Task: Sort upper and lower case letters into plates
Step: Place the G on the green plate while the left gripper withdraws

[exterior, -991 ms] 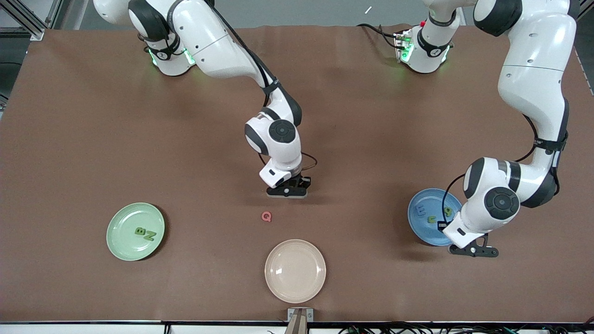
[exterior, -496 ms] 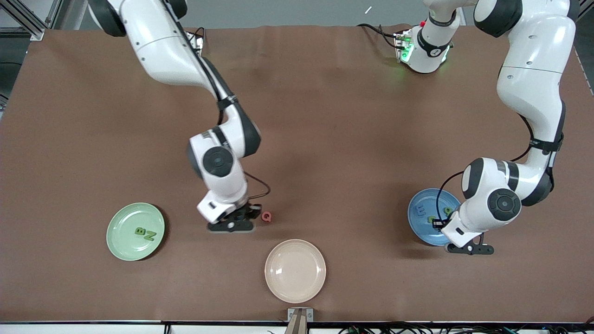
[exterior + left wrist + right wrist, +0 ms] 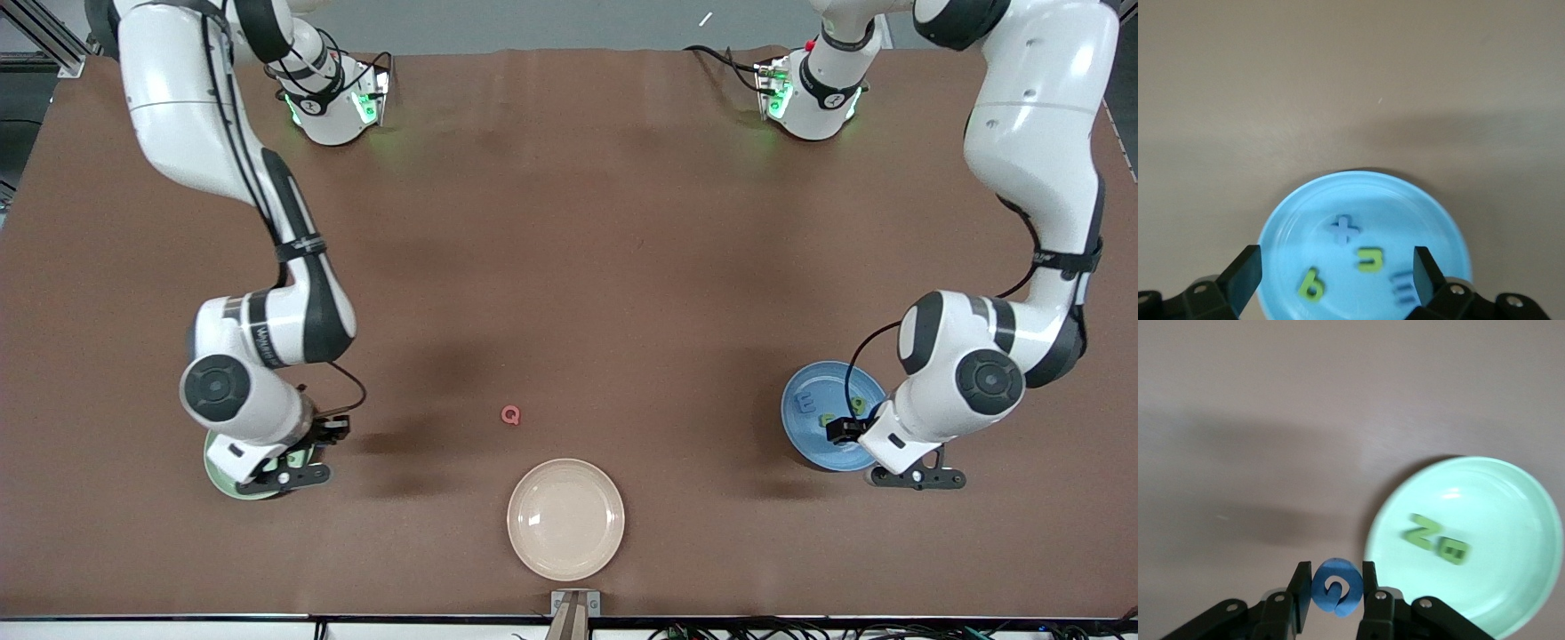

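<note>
The right gripper [image 3: 1337, 590] is clamped on a blue letter [image 3: 1336, 587] — a curled shape, probably a G, though that is a guess — and hangs over the edge of the pale green plate [image 3: 216, 460] at the right arm's end of the table. That plate [image 3: 1511, 520] holds two green capitals, an N [image 3: 1423, 532] and a B [image 3: 1453, 551], lying side by side near its middle. The left gripper [image 3: 1335, 273] has its fingers spread apart with nothing between them and hangs over the blue plate [image 3: 813, 409] at the left arm's end; this arm has just let go and is lifting away. In the blue plate [image 3: 1438, 220] lie four pieces: a blue plus-like letter, perhaps a t [image 3: 1345, 229], a green u or n [image 3: 1370, 259], a green b [image 3: 1311, 284] and a blue piece that may be an m or E [image 3: 1403, 291]. One red Q [image 3: 510, 415] lies loose on the table between the two plates, just farther from the front camera than the cream plate [image 3: 565, 518], which holds nothing. By my judgement the sorting is well along — capitals in green, small letters in blue — with the held letter to set down and the Q left to collect.
</note>
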Available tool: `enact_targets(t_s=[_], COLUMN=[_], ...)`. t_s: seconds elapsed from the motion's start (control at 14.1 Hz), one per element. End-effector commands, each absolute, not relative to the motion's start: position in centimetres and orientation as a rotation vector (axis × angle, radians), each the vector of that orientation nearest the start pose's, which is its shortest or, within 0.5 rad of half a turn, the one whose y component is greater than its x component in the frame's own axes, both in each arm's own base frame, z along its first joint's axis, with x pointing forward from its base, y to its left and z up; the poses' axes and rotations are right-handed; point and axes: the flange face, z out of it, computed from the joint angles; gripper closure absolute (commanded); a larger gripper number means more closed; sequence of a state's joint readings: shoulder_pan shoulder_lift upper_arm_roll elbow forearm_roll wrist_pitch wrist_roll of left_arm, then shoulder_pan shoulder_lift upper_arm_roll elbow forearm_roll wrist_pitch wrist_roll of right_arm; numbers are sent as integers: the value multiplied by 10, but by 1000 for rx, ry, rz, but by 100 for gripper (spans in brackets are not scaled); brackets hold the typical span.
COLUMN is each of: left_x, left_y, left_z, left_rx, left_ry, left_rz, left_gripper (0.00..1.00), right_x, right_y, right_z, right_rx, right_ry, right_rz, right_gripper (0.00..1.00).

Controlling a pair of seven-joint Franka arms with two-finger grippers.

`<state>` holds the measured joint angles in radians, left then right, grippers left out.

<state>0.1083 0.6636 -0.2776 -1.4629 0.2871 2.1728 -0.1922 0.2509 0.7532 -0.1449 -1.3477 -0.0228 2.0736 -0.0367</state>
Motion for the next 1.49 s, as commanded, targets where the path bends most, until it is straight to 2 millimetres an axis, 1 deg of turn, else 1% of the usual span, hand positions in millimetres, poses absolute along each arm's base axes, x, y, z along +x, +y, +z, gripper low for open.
enact_targets(t_s=[0.0, 0.07, 0.14, 0.21, 0.28, 0.35, 0.42, 0.5, 0.57, 0.64, 0.71, 0.78, 0.85, 0.92, 0.99, 1.06, 1.13, 1.2, 1.27, 1.35, 1.42], left_x=[699, 694, 687, 678, 668, 657, 649, 642, 636, 626, 615, 605, 597, 587, 582, 576, 567, 557, 555, 551, 547], left_y=[-74, -72, -72, -74, -77, -76, -72, -72, -68, -67, -59, -58, -58, -56, -54, -51, -48, -56, -38, -28, -26], left_z=[401, 429, 455, 473, 500, 523, 539, 562, 582, 596, 611, 621, 631, 647, 649, 649, 655, 659, 660, 662, 660], left_rx=[-3046, -3034, -3021, -3019, -3041, -3080, -3125, -3156, -3150, -3150, -3142, -3134, -3127, -3120, -3117, -3111, -3104, -3098, -3104, -3122, -3125], left_ry=[109, 97, 88, 63, 41, 6, -37, -77, -111, -120, -144, -146, -146, -148, -139, -144, -154, -136, -175, -130, -47], left_rz=[-173, -181, -166, -143, -155, -161, -136, -155, -186, -182, -165, -147, -147, -172, -139, -93, -66, -36, -14, 2, 20], left_gripper=[0, 0, 0, 0, 0, 0, 0, 0, 0, 0, 0, 0, 0, 0, 0, 0, 0, 0, 0, 0, 0], right_x=[722, 721, 721, 721, 716, 712, 708, 708, 709, 710, 712, 713, 715, 719, 723, 726, 727, 726, 724, 722, 719], right_y=[58, 38, 30, 18, 0, -11, -16, -17, -17, -14, -9, -5, 4, 25, 33, 42, 54, 80, 102, 126, 151], right_z=[269, 265, 263, 259, 250, 241, 231, 225, 223, 223, 226, 230, 234, 242, 251, 259, 261, 262, 264, 265, 267], right_rx=[-3212, -3207, -3198, -3184, -3170, -3158, -3153, -3153, -3155, -3158, -3158, -3159, -3157, -3144, -3141, -3127, -3095, -3063, -3057, -3065, -3072], right_ry=[-385, -407, -455, -514, -543, -559, -558, -559, -560, -571, -580, -583, -589, -628, -640, -612, -546, -481, -414, -338, -264], right_rz=[101, 118, 129, 149, 185, 216, 243, 246, 237, 220, 207, 195, 178, 148, 114, 80, 62, 49, 38, 13, -3], right_gripper=[92, 91, 91, 90, 89, 88, 83, 71, 60, 35, 22, 19, 17, 16, 16, 16, 16, 16, 16, 15, 15])
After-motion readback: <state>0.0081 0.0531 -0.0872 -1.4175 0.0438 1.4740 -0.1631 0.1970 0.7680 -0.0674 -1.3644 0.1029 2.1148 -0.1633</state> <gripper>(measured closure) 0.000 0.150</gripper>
